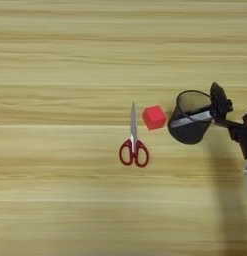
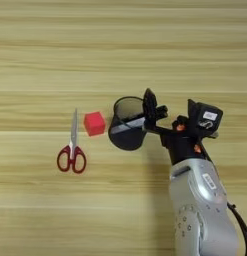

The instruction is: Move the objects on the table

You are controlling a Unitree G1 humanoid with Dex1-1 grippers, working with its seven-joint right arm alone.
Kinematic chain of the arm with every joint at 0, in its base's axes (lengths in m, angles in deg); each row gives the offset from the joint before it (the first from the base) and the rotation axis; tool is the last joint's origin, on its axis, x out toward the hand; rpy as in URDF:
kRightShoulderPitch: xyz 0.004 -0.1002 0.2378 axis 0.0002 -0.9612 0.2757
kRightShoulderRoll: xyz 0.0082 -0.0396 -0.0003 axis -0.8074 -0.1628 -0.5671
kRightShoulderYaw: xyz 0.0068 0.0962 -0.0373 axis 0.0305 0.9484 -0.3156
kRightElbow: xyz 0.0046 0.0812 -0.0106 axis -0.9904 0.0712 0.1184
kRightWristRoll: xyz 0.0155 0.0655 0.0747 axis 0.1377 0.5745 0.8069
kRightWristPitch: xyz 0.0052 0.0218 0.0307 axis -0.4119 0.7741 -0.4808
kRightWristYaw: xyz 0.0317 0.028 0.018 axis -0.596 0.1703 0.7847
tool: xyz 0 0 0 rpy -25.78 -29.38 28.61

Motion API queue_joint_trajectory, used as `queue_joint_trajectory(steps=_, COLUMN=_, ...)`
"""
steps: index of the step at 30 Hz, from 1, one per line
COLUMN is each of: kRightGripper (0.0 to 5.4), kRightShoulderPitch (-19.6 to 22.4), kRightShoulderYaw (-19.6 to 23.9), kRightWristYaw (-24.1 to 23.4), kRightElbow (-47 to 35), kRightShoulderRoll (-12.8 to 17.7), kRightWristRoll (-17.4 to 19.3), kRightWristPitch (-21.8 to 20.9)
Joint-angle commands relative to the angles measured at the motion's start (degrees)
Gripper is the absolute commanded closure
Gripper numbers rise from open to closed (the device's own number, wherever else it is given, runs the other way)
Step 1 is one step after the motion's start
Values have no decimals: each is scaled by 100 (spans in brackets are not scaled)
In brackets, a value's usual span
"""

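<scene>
A light wooden table (image 1: pixel 70 210) fills the view. A black mesh pen cup (image 2: pixel 127 131) stands right of centre, with a small red cube (image 2: pixel 94 123) just to its left and red-handled scissors (image 2: pixel 71 150) beyond that. The right gripper (image 2: pixel 150 116), at the cup's right rim, is open beside a grey-white marker (image 2: pixel 129 125) that slants down into the cup's mouth.

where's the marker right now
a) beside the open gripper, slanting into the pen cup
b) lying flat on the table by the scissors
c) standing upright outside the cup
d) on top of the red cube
a: the grey-white marker slants across the mouth of the black mesh pen cup, its right end beside the open right gripper, well clear of the scissors and the red cube.
</scene>
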Motion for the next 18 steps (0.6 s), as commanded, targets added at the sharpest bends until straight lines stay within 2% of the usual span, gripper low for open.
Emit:
queue_joint_trajectory(steps=1, kRightGripper=3, kRightShoulderPitch=169, kRightShoulderYaw=-16, kRightWristYaw=39, kRightElbow=-123, kRightShoulderRoll=55, kRightWristRoll=31, kRightWristPitch=-99)
queue_joint_trajectory(steps=11, kRightGripper=3, kRightShoulderPitch=216, kRightShoulderYaw=-10, kRightWristYaw=66, kRightElbow=100, kRightShoulderRoll=22, kRightWristRoll=93, kRightWristPitch=-90)
queue_joint_trajectory(steps=14, kRightGripper=3, kRightShoulderPitch=235, kRightShoulderYaw=8, kRightWristYaw=80, kRightElbow=151, kRightShoulderRoll=-26, kRightWristRoll=292, kRightWristPitch=52)
queue_joint_trajectory(steps=18, kRightGripper=3, kRightShoulderPitch=236, kRightShoulderYaw=26, kRightWristYaw=67, kRightElbow=148, kRightShoulderRoll=3, kRightWristRoll=341, kRightWristPitch=49)
